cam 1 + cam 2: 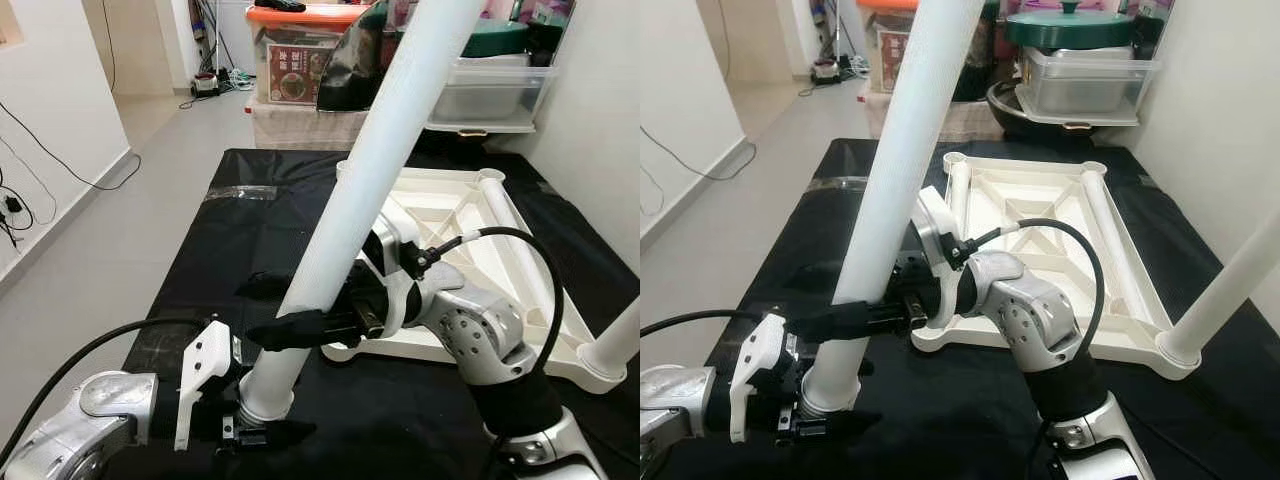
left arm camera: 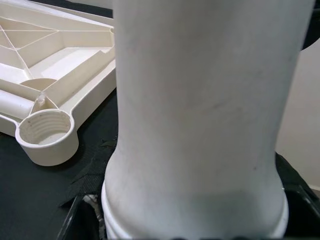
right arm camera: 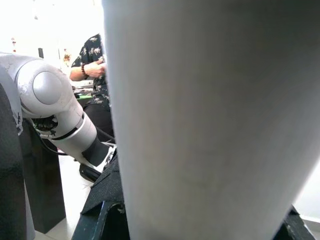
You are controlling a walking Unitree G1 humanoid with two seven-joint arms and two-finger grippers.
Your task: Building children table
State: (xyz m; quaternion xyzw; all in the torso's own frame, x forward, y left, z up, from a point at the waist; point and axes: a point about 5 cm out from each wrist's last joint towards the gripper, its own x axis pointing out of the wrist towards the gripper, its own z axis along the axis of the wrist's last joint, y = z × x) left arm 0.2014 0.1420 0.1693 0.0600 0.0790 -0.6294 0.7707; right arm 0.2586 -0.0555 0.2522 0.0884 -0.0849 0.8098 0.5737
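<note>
Black mat (image 1: 200,270) on table; white table leg (image 1: 380,150) tilted, left gripper (image 1: 262,432) clamped at its base, right gripper (image 1: 285,330) clamped just above; upturned tabletop (image 1: 1040,215) beside

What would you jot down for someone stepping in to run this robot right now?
Left gripper: shut on the threaded bottom end of the loose white leg.
Right gripper: shut on the same leg, higher up.
Tabletop: upside down on the black mat.
Done: one leg stands in the near right corner.
Left: the near left socket is empty; the held leg likely goes there.
</note>
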